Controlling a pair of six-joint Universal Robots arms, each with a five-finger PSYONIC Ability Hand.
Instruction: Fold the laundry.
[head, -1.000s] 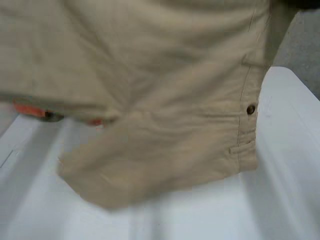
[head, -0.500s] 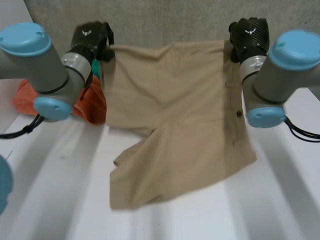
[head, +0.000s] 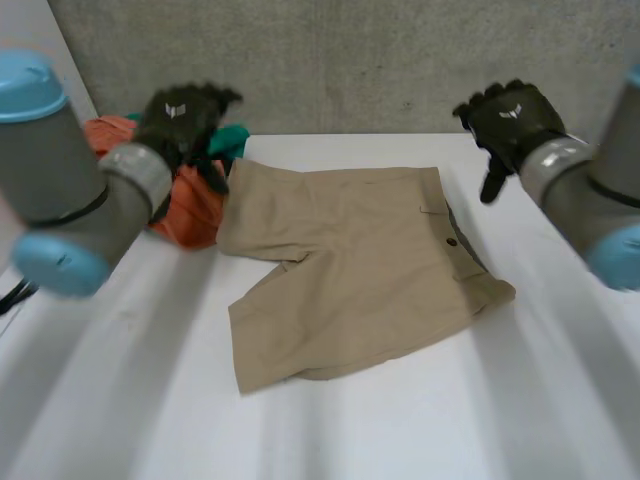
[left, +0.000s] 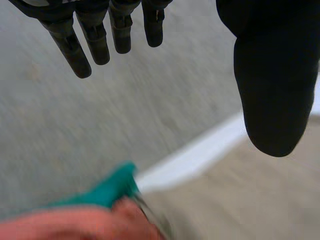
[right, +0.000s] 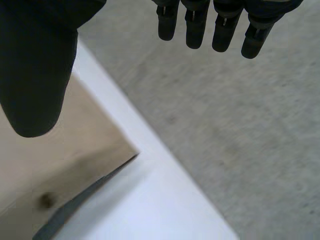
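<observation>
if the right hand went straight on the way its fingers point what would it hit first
Probably the wall behind the table: the right hand has open fingers aimed past the table edge, with the shorts beside its thumb. Depth is unclear.

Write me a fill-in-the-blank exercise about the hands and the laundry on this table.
1. The robot's left hand and right hand are both ____, holding nothing.
2. The beige fabric shorts on the white table have their brown button on the side nearer the ____ hand.
3. The crumpled orange cloth lies beside the shorts, near the ____ hand.
Missing words: open; right; left.
</observation>
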